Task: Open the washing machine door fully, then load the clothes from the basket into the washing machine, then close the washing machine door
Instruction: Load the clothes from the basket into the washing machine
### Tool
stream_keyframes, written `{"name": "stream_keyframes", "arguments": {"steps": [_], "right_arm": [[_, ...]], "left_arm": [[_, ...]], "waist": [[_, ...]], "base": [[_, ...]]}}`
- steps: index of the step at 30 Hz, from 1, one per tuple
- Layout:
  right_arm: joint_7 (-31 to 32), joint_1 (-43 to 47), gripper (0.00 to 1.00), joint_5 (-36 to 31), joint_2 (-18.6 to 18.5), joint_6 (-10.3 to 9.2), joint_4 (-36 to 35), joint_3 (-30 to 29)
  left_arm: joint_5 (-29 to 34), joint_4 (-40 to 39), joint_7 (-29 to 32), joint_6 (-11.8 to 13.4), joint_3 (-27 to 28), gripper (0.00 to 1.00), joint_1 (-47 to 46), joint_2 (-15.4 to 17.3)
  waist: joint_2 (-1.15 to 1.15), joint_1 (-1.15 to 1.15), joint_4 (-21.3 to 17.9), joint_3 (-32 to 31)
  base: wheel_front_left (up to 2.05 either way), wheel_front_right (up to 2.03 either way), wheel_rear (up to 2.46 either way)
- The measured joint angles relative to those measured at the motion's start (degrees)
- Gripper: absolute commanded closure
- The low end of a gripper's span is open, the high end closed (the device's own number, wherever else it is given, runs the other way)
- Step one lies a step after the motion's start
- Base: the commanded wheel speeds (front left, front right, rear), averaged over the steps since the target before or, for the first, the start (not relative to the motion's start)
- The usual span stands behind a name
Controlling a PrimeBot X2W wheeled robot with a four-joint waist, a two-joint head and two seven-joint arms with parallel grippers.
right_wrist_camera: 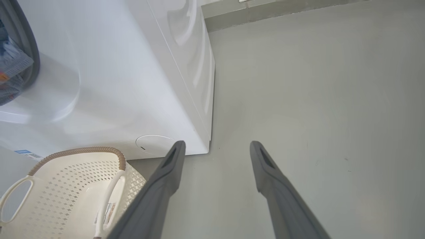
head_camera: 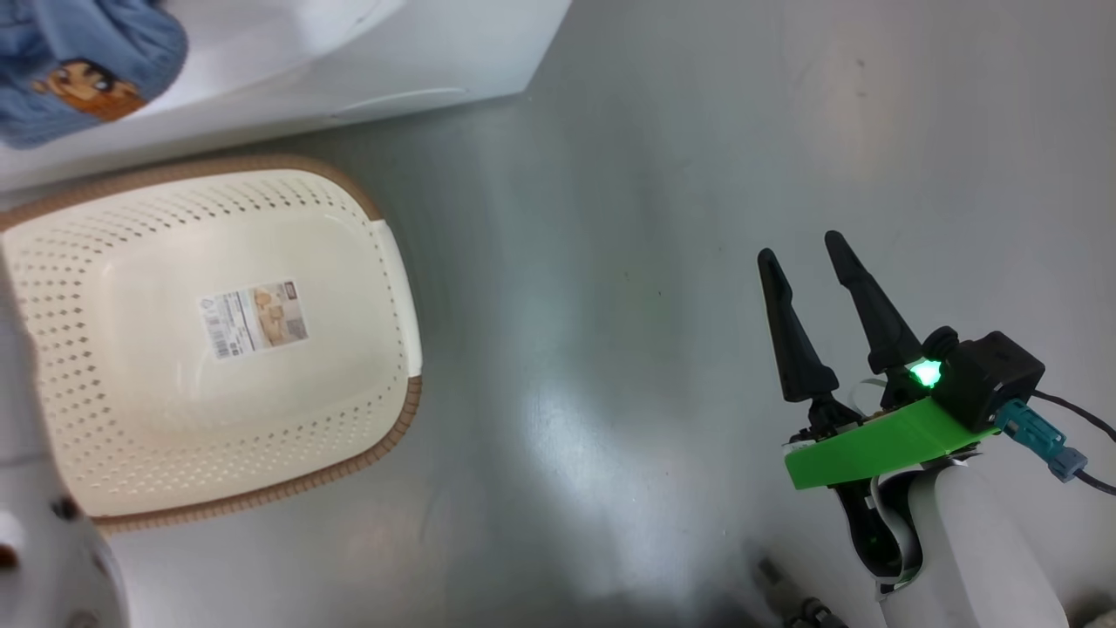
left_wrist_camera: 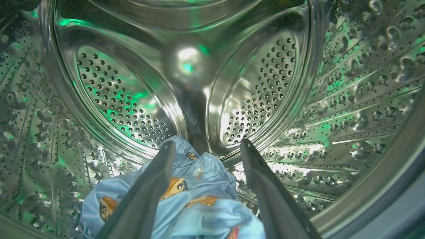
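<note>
Left wrist view, my left gripper (left_wrist_camera: 206, 146) deep in the washing machine (left_wrist_camera: 348, 99), fingers spread wide, light-blue cartoon-print clothes (left_wrist_camera: 199, 205) bunched between and beneath them on the steel drum, head view adds the cream basket (head_camera: 349, 410) left of my right gripper (head_camera: 801, 248), label sticker (head_camera: 255, 319) on its bottom, right fingers apart over grey floor (head_camera: 610, 262).

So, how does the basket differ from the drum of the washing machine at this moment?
The basket is cream plastic with a brown rim; the drum is shiny steel. The basket holds only a label sticker on its floor; the drum holds the light-blue clothes, lying between the open jaws of the left gripper. Both have perforated walls.
</note>
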Motion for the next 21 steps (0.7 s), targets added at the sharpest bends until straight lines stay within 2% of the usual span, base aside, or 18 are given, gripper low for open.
{"name": "stream_keyframes", "arguments": {"steps": [12, 21], "right_arm": [[0.0, 0.0, 0.0, 0.4, 0.0, 0.0, 0.1, -0.6], [0.0, 0.1, 0.0, 0.6, 0.0, 0.0, 0.0, -0.9]], "left_arm": [[-3.6, -14.0, 0.0, -0.4, 0.5, 0.0, 14.8, -1.2], [-4.5, -24.2, 0.0, -0.4, 2.3, 0.0, 27.4, -4.3]], "waist": [[0.0, 0.0, 1.4, -2.4], [0.0, 0.0, 2.0, -3.0]], "base": [[0.0, 0.0, 0.0], [0.0, 0.0, 0.0]]}}
